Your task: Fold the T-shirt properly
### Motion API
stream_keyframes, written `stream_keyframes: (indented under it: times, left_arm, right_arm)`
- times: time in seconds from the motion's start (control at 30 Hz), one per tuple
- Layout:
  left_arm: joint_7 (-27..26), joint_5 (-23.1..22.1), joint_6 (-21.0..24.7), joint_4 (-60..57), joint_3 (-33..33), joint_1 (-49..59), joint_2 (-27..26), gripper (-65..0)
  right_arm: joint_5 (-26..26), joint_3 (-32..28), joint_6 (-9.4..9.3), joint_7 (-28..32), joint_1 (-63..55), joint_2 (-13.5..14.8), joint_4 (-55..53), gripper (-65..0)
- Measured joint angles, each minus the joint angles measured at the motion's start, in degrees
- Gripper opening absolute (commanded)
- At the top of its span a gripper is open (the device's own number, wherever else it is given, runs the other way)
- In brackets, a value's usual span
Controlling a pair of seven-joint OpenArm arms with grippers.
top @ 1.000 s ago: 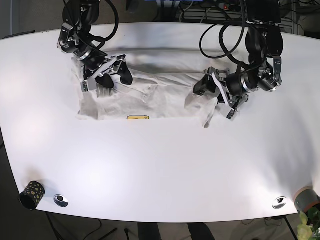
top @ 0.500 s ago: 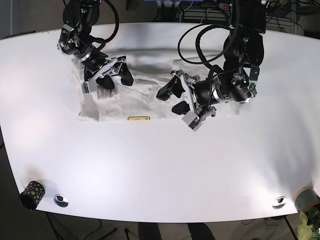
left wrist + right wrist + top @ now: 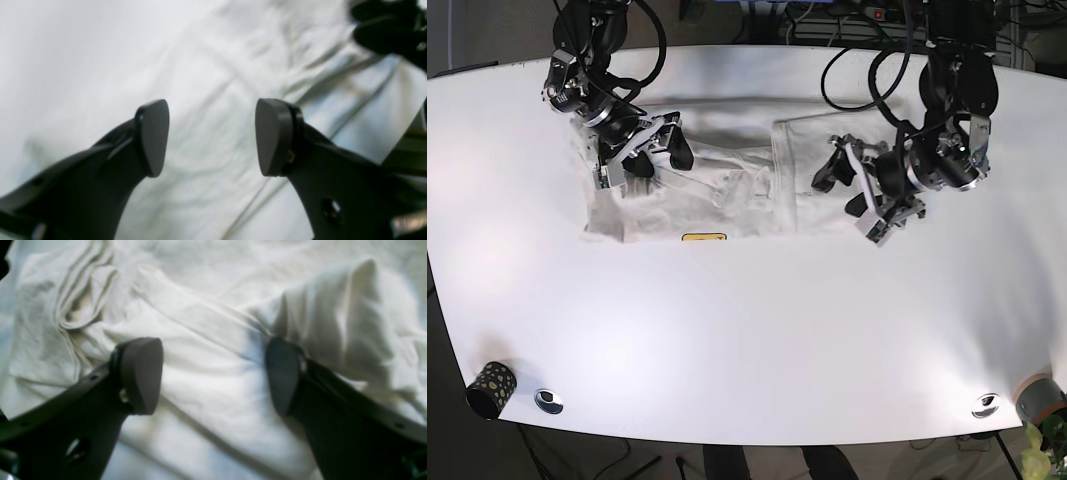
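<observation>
The white T-shirt (image 3: 717, 190) lies flat on the white table (image 3: 747, 330) at the back. Its right part is folded over, with the fold's edge (image 3: 777, 170) near the middle, and a small yellow label (image 3: 703, 237) sits at its front edge. My left gripper (image 3: 839, 188) is open and empty just above the folded part. In the left wrist view the left gripper (image 3: 211, 136) has only wrinkled shirt cloth (image 3: 213, 66) between its pads. My right gripper (image 3: 659, 158) is open over the shirt's crumpled left part. In the right wrist view the right gripper (image 3: 213, 376) has bunched folds (image 3: 333, 316) beside it.
A black dotted cup (image 3: 490, 388) stands at the front left corner, with a metal fitting (image 3: 549, 401) next to it. Another fitting (image 3: 985, 405) and a grey roll (image 3: 1039, 398) are at the front right. Cables (image 3: 857, 70) hang over the table's back edge.
My left gripper swept the shirt's right side leftward over the middle, then drew back to the right. That side now lies folded over. The right arm has barely moved.
</observation>
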Motion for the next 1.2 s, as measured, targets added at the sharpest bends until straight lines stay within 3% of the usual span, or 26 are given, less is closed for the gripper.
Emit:
stream_keyframes:
  times: [0.1, 0.27, 0.33, 0.47, 0.7, 0.93, 1.2]
  left_arm:
    - [-0.02, 0.07, -2.25, 1.29, -5.66, 2.95, -0.48, -28.6]
    - [-0.15, 0.5, -12.15, 1.33, -15.21, 5.66, -0.39, -40.8]
    - [-0.07, 0.61, -12.66, 0.94, -17.49, 6.12, -0.15, -46.0]
    - [-0.17, 0.81, -12.7, -2.69, -18.67, 5.7, 0.68, -53.1]
    - [-7.15, 0.68, -12.7, -9.25, -18.12, 6.01, 1.31, -53.3]
    - [-7.65, 0.37, -12.7, -13.92, -15.41, 5.51, 1.07, -53.2]
    - [-8.7, 3.23, -13.33, -17.09, -15.65, 4.07, 0.37, -53.2]
  right_arm:
    - [3.45, 0.83, -0.5, -4.48, -0.44, 0.11, 2.27, -17.8]
    - [12.09, 7.98, -1.44, -10.12, 0.61, 0.44, 5.27, -17.8]
    - [14.99, 10.84, -1.46, -13.55, 2.08, 0.72, 5.64, -17.8]
    - [19.82, 15.74, -1.31, -18.32, 5.77, 3.98, 4.92, -17.8]
    - [20.35, 18.97, -1.49, -19.12, 10.93, 10.4, -5.95, -18.2]
    - [20.59, 19.02, -1.27, -18.51, 15.02, 17.22, -20.31, -18.2]
    - [22.25, 17.66, -0.48, -16.22, 15.04, 15.65, -24.65, -18.2]
